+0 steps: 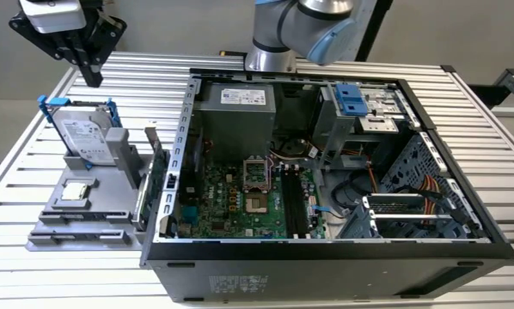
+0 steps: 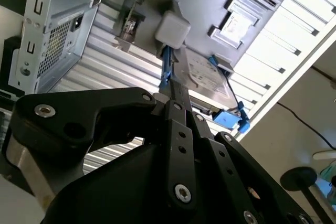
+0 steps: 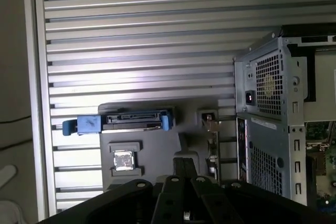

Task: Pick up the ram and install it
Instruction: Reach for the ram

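Note:
In the exterior view my gripper (image 1: 94, 78) hangs high over the back left of the table, above the silver hard drive (image 1: 85, 134) in its blue frame. Its black fingers are pressed together with nothing between them, as both wrist views show: the gripper (image 2: 169, 95) and the gripper (image 3: 185, 165). Thin green boards (image 1: 159, 187) stand on edge between the grey parts holder (image 1: 85, 215) and the computer case. I cannot tell which of them is the ram. The motherboard's black slots (image 1: 293, 203) lie inside the open case.
The open computer case (image 1: 326, 254) fills the middle and the exterior view's right of the slatted metal table (image 1: 136, 77). A small square chip (image 1: 75, 191) lies on the holder. The arm's base (image 1: 270, 58) stands behind the case.

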